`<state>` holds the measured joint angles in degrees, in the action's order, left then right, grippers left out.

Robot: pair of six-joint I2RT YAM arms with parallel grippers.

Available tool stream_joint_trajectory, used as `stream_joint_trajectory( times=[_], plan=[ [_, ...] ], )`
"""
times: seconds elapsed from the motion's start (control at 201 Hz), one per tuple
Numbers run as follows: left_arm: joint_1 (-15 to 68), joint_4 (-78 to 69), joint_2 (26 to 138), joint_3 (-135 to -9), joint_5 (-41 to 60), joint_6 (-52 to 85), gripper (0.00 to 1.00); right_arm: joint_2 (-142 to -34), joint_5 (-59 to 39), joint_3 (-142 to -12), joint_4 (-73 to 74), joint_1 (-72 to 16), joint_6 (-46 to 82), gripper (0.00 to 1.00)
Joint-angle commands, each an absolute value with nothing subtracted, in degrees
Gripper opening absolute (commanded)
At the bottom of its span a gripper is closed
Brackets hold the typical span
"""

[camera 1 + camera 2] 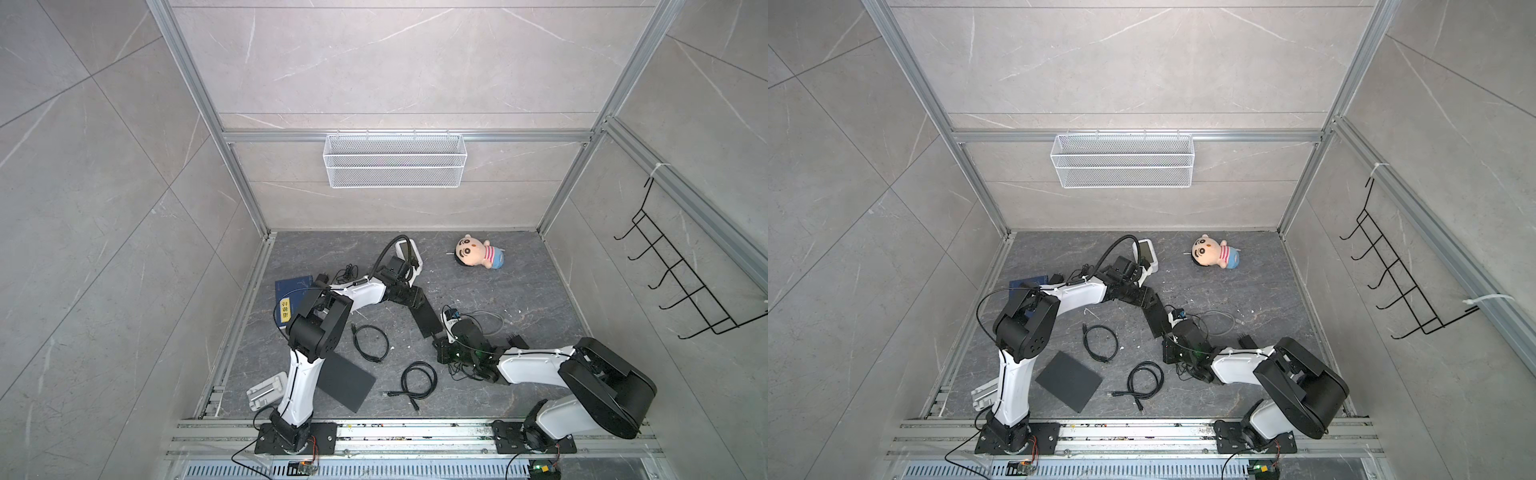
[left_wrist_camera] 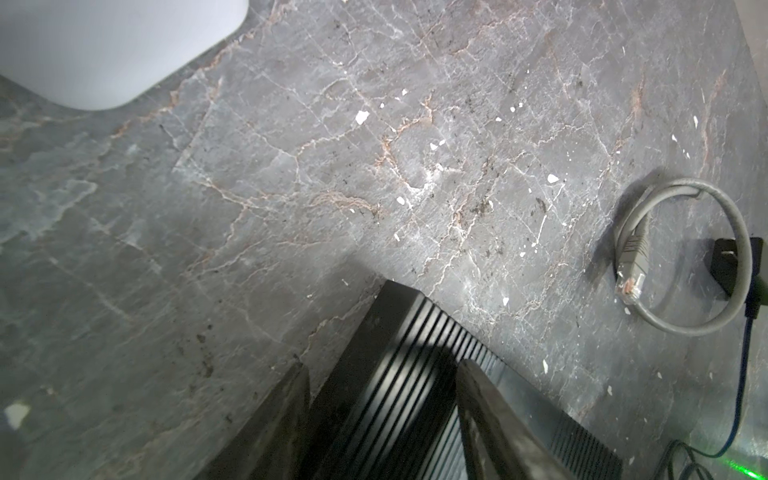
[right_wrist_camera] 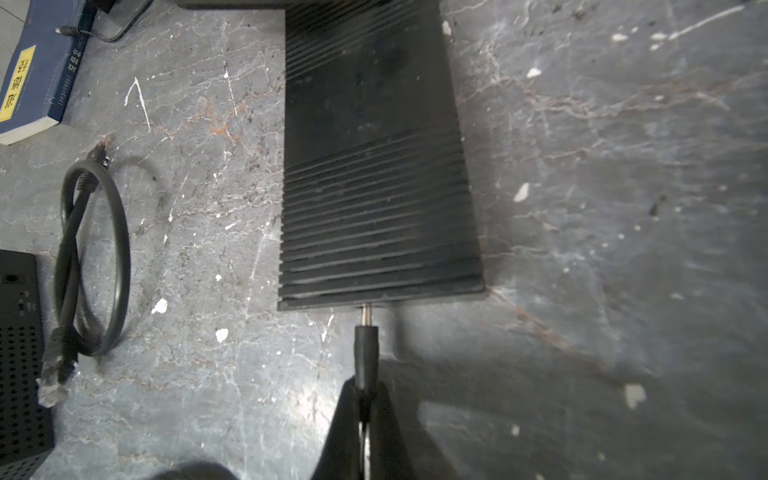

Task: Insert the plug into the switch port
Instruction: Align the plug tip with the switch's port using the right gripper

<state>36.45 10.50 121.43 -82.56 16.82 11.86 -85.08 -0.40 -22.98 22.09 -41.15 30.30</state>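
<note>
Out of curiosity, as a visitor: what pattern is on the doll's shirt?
Pink and white stripes on the doll's shirt, clearest in a top view.

Illegible characters on blue book

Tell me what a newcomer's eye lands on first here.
The right tool pinches a black plug, its metal tip meeting the end of the ribbed black switch. The left tool straddles the switch's other end, and a plush doll lies at the far side of the table.

Black ribbed switch, black plug (tip seemingly silver)
</note>
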Motion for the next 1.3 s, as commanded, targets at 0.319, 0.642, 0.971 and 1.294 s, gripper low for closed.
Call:
stream_joint_trajectory(
  times=[0.319, 0.642, 0.971, 1.294],
  plan=[
    [38.1, 27.9, 125.8, -81.6, 32.9, 3.8, 0.53, -91.7, 7.3, -26.4, 19.5, -40.8, 29.3, 0.0],
    [39.7, 31.6, 127.8, -81.4, 38.9, -1.2, 0.49, -95.6, 8.9, -31.3, 20.2, -40.7, 24.7, 0.0],
    [43.2, 35.9, 130.6, -82.8, 48.1, -3.4, 0.45, -98.5, 12.3, -32.6, 31.6, -40.8, 22.7, 0.0],
    [43.8, 33.6, 128.7, -77.7, 52.1, -1.5, 0.43, -100.2, 16.8, -36.3, 34.2, -40.7, 25.2, 0.02]
  ],
)
